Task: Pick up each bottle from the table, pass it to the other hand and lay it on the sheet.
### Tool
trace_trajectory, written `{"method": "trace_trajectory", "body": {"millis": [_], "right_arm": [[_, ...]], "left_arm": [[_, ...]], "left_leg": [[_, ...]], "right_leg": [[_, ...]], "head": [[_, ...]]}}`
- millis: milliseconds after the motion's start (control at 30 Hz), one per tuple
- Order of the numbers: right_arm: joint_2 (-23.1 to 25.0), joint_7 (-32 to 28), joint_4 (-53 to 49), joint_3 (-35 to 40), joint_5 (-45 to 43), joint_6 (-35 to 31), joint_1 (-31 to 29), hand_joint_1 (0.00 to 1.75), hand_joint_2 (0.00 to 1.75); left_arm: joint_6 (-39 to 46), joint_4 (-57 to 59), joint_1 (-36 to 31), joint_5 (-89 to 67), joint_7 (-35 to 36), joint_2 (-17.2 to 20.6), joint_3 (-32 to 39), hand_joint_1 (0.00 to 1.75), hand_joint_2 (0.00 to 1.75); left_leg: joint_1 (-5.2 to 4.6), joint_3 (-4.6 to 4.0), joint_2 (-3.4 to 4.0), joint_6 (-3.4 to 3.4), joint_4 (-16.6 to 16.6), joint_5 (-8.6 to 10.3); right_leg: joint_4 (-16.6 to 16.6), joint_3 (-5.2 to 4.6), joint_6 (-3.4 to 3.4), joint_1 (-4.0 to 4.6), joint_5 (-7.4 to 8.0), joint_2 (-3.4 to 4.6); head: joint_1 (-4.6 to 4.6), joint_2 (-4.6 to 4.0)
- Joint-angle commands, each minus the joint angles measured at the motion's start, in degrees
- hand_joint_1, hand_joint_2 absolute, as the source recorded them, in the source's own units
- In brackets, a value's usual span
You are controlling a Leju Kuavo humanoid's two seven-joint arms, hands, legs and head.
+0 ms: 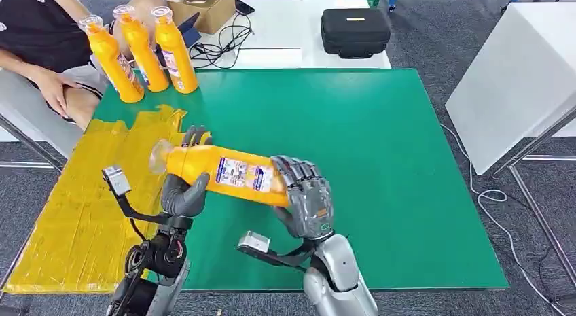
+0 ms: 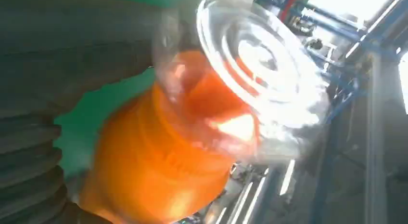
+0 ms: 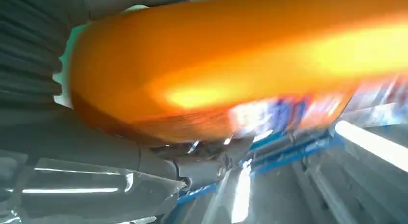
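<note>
Right hand (image 1: 309, 197) grips the bottle's (image 1: 224, 172) base; left hand (image 1: 185, 187) cups its neck, cap pointing toward the yellow sheet (image 1: 88, 194).

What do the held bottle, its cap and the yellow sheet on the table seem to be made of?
Held bottle: probably glossy orange plastic; the right wrist view shows bright highlights on its smooth body, and it carries a printed paper or film label.
Cap: clear plastic, see-through with ridged rings.
Yellow sheet: likely thin plastic film; it looks wrinkled and slightly shiny.
</note>
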Motion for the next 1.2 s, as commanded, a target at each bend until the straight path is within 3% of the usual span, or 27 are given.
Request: {"method": "trace_trajectory", "body": {"millis": [33, 200, 267, 367, 467, 733, 1067, 1200], "right_arm": [[-0.87, -5.35, -14.29, -20.42, -7.26, 0.26, 1.2, 1.75, 1.75], [-0.87, -7.23, -11.55, -22.11, -7.03, 0.26, 1.61, 1.75, 1.75], [-0.87, -3.2, -9.44, -19.03, -3.1, 0.26, 1.06, 1.75, 1.75], [-0.87, -2.15, -7.49, -17.93, -1.38, 0.26, 0.89, 1.75, 1.75], [-2.41, -0.2, -5.76, -15.12, -1.02, 0.26, 0.26, 1.75, 1.75], [-0.87, 1.74, 2.18, -9.54, 5.92, 0.26, -1.94, 1.75, 1.75], [-0.87, 1.97, 2.61, -9.18, 6.25, 0.26, -2.14, 1.75, 1.75], [-0.87, 4.67, 5.37, -7.24, 11.53, 0.26, -3.57, 1.75, 1.75]], "left_arm": [[-0.19, 3.32, -0.04, -0.32, 0.88, 0.05, 9.78, 0.0, 1.75], [-1.09, 6.73, -2.84, -0.21, 0.93, 1.11, 6.34, 0.0, 1.75], [-1.33, 9.44, -5.2, -1.42, 0.52, 0.63, 5.2, 0.0, 1.75], [-1.66, 11.77, -7.34, -1.46, 0.12, 0.56, 4.33, 0.0, 1.75], [-2.16, 12.68, -8.06, -1.31, -0.04, 0.64, 4.08, 0.0, 1.75], [-3.5, 13.83, -8.99, -0.75, -0.03, 0.21, 3.23, 0.0, 1.75], [-3.45, 13.77, -8.94, -0.78, -0.02, -0.02, 3.15, 0.0, 1.75], [-4.25, 13.53, -9.3, -1.53, 0.25, -0.58, 2.44, 0.0, 1.75]], "left_leg": [[-0.03, 0.15, -0.05, -0.01, -0.06, -0.02], [-0.02, 0.1, -0.14, -0.01, -0.04, 0.0], [0.02, 0.14, -0.12, -0.03, -0.01, -0.02], [0.03, 0.23, -0.17, -0.06, -0.03, -0.03], [0.03, 0.22, -0.03, -0.06, -0.01, -0.04], [0.03, 0.18, 0.14, -0.03, -0.04, -0.04], [0.03, 0.15, 0.07, -0.02, -0.01, -0.04], [0.03, 0.14, 0.07, -0.03, -0.01, -0.04]], "right_leg": [[-0.07, 0.18, 0.07, -0.05, -0.04, -0.12], [-0.08, 0.14, 0.05, -0.05, -0.02, -0.17], [-0.08, 0.2, 0.06, -0.01, -0.04, -0.19], [-0.1, 0.29, 0.06, 0.01, -0.07, -0.28], [-0.07, 0.22, 0.06, 0.02, -0.04, -0.13], [-0.08, 0.15, 0.05, 0.04, 0.01, 0.06], [-0.06, 0.15, 0.06, 0.04, -0.02, -0.02], [-0.05, 0.14, 0.05, 0.03, -0.02, -0.02]], "head": [[0.0, 0.0], [-0.03, 0.0], [0.0, 0.0], [0.0, 0.0], [-0.03, 0.0], [0.0, 0.0], [0.02, 0.0], [0.02, 0.0]]}}
